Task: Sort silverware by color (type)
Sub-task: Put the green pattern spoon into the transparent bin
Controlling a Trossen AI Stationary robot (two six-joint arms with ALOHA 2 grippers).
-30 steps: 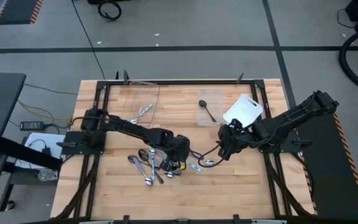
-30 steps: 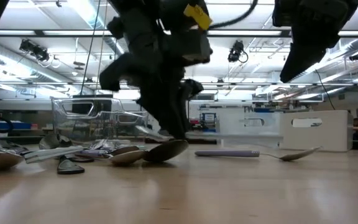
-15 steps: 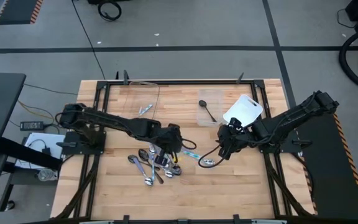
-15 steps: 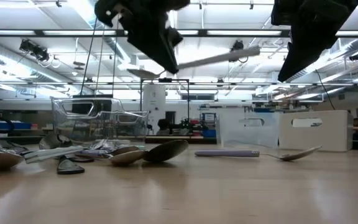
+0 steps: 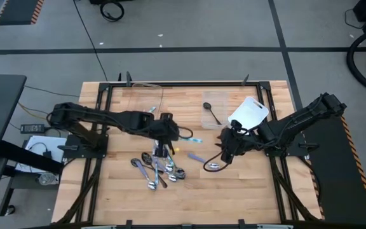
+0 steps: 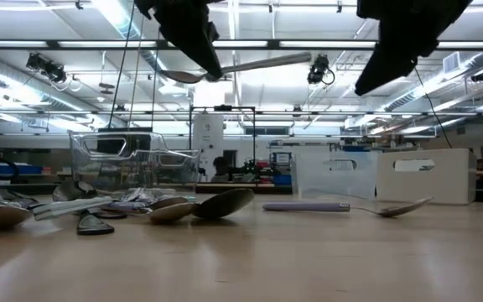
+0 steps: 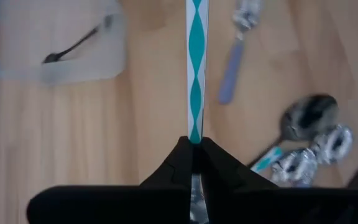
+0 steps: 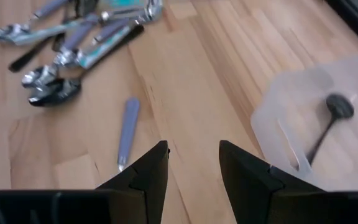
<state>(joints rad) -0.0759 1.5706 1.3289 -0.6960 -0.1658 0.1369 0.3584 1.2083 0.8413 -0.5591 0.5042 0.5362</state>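
Teal-and-white patterned spoon (image 7: pixel 196 68), one item: pinched by its handle between the pressed-together fingers of my left gripper (image 5: pixel 166 126), carried in the air above the table (image 5: pixel 246 191), just beyond the pile (image 5: pixel 159 167); from table height it shows as a long silver piece (image 6: pixel 250 65) held high and nearly level. Pile of spoons, silver bowls with pale blue or teal handles plus dark ones, lying on the wood just under and near that gripper. One lone spoon (image 5: pixel 203 162) with a lilac-blue handle, flat on the table to the right of the pile, apart from it. One dark spoon (image 5: pixel 212 112) inside a clear container (image 5: pixel 216 95), beyond the lone spoon toward the table's far edge. Second clear container (image 5: pixel 146 94), far-left of the pile. White bin (image 5: pixel 248 112) beside the dark spoon's container. My right gripper (image 5: pixel 225 150), fingers (image 8: pixel 247 177) spread and holding nothing, hanging above the table just right of the lone spoon.
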